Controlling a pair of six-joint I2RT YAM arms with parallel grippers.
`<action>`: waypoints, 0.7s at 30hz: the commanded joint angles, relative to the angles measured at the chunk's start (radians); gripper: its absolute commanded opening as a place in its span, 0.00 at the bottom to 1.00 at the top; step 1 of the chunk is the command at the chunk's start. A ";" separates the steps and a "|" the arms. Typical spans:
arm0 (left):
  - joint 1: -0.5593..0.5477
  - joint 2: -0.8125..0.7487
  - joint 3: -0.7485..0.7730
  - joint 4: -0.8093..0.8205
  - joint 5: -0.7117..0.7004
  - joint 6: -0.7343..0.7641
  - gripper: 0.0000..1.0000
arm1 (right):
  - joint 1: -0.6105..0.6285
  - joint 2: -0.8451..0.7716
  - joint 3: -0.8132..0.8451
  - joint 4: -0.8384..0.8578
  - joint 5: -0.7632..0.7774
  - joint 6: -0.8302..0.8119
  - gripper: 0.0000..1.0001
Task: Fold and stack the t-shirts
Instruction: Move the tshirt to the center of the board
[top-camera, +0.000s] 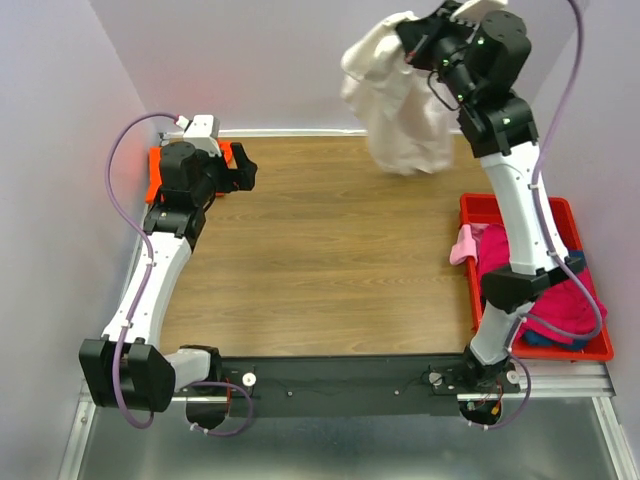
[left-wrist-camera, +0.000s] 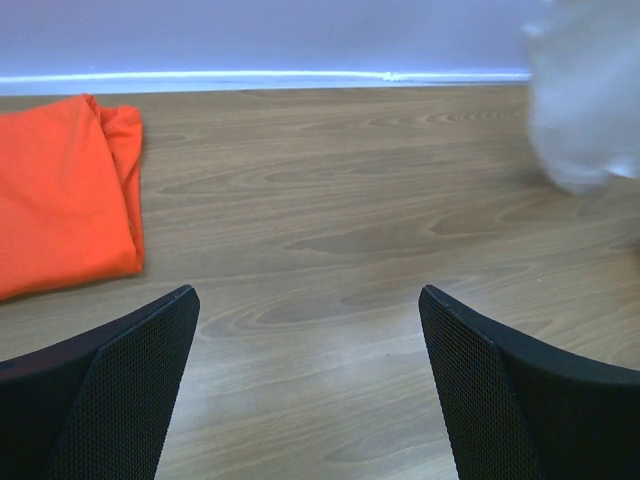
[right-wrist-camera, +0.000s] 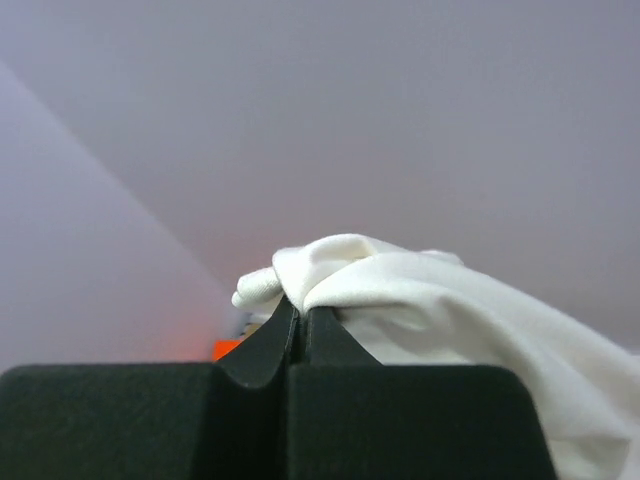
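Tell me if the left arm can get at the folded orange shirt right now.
Probably yes. The left gripper stands open, with the orange shirt close ahead to its left. Only table lies between them, and nothing blocks the way.

Orange shirt (top-camera: 156, 182): top view shows only slivers around left arm (top-camera: 195, 172); left wrist view crops it at left edge. Cream shirt (left-wrist-camera: 590, 100): smeared blur there, cut off at right edge. Right gripper (top-camera: 412, 35): fingertips buried in cloth. Dark blue shirt (top-camera: 545, 340): mere sliver under right arm (top-camera: 520, 210).
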 joint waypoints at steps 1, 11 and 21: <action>0.005 -0.041 0.042 -0.004 -0.019 -0.015 0.98 | 0.094 0.007 0.115 0.126 -0.096 -0.036 0.00; 0.005 -0.087 0.003 -0.035 -0.102 -0.053 0.98 | 0.115 -0.274 -0.603 0.175 0.299 0.146 0.38; 0.008 -0.006 -0.027 -0.165 -0.183 -0.062 0.98 | 0.112 -0.285 -1.190 0.119 0.170 0.033 0.94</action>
